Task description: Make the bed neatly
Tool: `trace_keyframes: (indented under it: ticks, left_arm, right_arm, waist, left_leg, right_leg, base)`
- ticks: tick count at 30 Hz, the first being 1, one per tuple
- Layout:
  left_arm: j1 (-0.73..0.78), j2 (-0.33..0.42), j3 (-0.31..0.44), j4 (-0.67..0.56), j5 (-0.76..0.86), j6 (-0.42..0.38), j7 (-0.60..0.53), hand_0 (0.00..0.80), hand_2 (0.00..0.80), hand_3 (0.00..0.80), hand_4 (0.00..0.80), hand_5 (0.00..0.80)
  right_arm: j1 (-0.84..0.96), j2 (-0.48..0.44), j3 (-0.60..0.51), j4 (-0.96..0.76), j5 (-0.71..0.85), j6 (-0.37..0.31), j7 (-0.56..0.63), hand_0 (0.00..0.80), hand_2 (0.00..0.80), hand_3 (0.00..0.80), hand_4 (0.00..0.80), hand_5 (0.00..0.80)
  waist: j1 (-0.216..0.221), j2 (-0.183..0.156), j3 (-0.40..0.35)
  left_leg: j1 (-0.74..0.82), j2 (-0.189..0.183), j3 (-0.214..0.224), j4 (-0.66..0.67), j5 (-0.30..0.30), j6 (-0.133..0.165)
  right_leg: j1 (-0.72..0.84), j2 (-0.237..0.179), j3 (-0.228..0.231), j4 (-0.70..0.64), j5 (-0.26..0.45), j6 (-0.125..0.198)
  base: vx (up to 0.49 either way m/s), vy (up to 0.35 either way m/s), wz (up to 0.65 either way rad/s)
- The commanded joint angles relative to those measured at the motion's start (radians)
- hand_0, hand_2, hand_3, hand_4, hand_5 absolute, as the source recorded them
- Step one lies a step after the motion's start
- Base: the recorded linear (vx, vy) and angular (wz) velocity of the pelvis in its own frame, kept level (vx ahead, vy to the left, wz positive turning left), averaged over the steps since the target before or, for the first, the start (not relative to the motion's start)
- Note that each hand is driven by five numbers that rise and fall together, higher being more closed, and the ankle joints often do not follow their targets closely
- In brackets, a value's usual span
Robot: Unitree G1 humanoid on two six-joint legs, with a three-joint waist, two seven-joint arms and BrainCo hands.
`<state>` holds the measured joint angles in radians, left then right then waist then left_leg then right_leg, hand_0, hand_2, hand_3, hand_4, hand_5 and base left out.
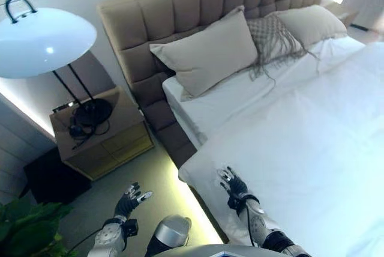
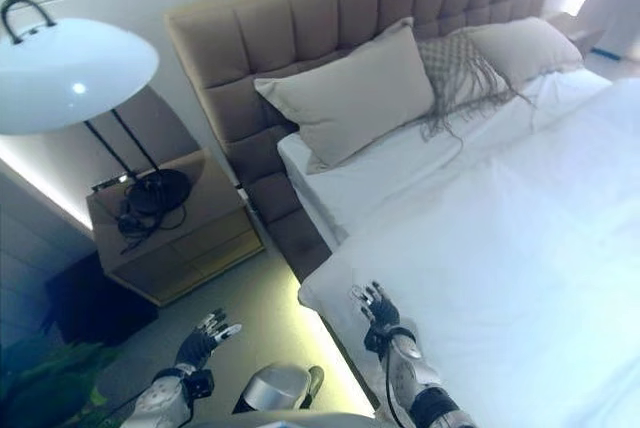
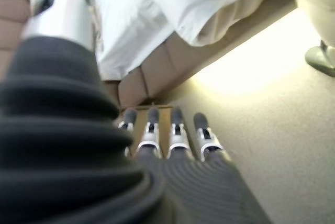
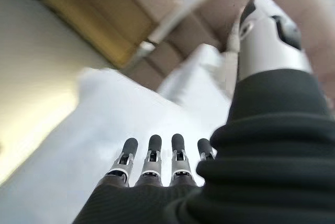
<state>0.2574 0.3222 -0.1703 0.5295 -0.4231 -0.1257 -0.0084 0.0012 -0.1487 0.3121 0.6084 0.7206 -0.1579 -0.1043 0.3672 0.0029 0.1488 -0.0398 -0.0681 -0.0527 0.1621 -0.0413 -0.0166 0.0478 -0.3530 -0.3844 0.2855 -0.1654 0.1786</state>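
Note:
A white duvet (image 1: pixel 306 143) covers the bed, its near corner (image 1: pixel 195 170) hanging over the lit side. Two beige pillows (image 1: pixel 210 53) (image 1: pixel 312 24) lean on the padded headboard (image 1: pixel 198 11), with a fringed grey cushion (image 1: pixel 273 38) between them. My right hand (image 1: pixel 233 186) hovers open over the duvet's near corner, fingers (image 4: pixel 152 156) straight, holding nothing. My left hand (image 1: pixel 129 202) is open above the floor beside the bed, fingers (image 3: pixel 175 130) straight and empty.
A wooden nightstand (image 1: pixel 102 134) with a black lamp base (image 1: pixel 93 111) and cables stands left of the bed. The white lamp shade (image 1: pixel 45 41) hangs over it. A green plant (image 1: pixel 27 230) sits at lower left. Light glows under the bed frame (image 1: pixel 195 209).

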Motion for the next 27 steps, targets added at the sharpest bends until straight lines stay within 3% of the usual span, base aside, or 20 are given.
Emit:
trace_keyframes:
  ticks: [1,7,14,20,24,27]
  left_arm:
    - [-0.043,0.004,0.003,-0.078,0.031,-0.095,0.021,0.0,0.0,0.0,0.0,0.0]
    - [-0.091,0.047,-0.044,-0.082,0.043,-0.123,0.047,0.0,0.0,0.0,0.0,0.0]
    - [-0.167,0.057,-0.135,-0.058,0.017,-0.156,0.042,0.0,0.0,0.0,0.0,0.0]
    - [-0.404,0.059,-0.294,-0.02,-0.099,-0.315,0.053,0.0,0.0,0.0,0.0,0.0]
    - [-0.517,0.072,-0.347,-0.031,0.046,-0.407,0.197,0.0,0.0,0.0,0.0,0.0]
    - [-0.539,0.103,-0.343,-0.053,0.272,-0.415,0.405,0.0,0.0,0.0,0.0,0.0]
  right_arm:
    - [0.01,-0.083,-0.089,-0.11,-0.044,-0.112,-0.002,0.0,0.0,0.0,0.0,0.0]
    - [0.028,-0.129,-0.213,-0.066,0.046,-0.138,0.035,0.0,0.0,0.0,0.0,0.0]
    - [-0.007,-0.194,-0.371,0.129,0.116,-0.202,0.092,0.0,0.0,0.0,0.0,0.0]
    - [-0.228,-0.326,-0.392,0.22,0.189,-0.331,0.089,0.0,0.0,0.0,0.0,0.0]
    - [-0.34,-0.368,-0.353,0.157,0.243,-0.351,0.044,0.0,0.0,0.0,0.0,0.0]
    - [-0.37,-0.395,-0.339,0.084,0.236,-0.325,0.002,0.0,0.0,0.0,0.0,0.0]
  waist:
    - [-0.047,0.003,0.04]
    - [-0.098,0.002,0.062]
    - [-0.147,0.018,0.098]
    - [-0.198,0.053,0.24]
    - [-0.214,0.049,0.307]
    - [-0.223,0.038,0.324]
  left_leg:
    - [0.02,0.016,0.025,0.026,0.006,0.037]
    - [0.003,0.026,0.056,0.049,-0.009,0.04]
    - [-0.036,0.029,0.071,0.092,-0.023,0.046]
    - [-0.284,0.026,0.071,0.15,0.001,0.045]
    - [-0.422,0.037,0.077,0.176,0.039,0.042]
    - [-0.479,0.044,0.078,0.199,0.051,0.04]
  right_leg:
    - [-0.068,-0.024,0.057,-0.012,0.263,0.029]
    - [-0.092,-0.012,0.081,-0.03,0.258,0.034]
    - [-0.159,-0.009,0.096,0.0,0.256,0.045]
    - [-0.398,0.032,0.155,0.034,0.263,0.039]
    - [-0.515,0.058,0.161,0.045,0.289,0.033]
    - [-0.571,0.069,0.166,0.07,0.297,0.03]
  base:
    - [-0.085,-0.042,-0.43]
    - [-0.065,-0.067,-0.37]
    - [-0.041,-0.052,-0.26]
    - [-0.443,0.014,-0.41]
    - [-0.299,-0.017,-0.28]
    - [-0.076,0.022,-0.52]
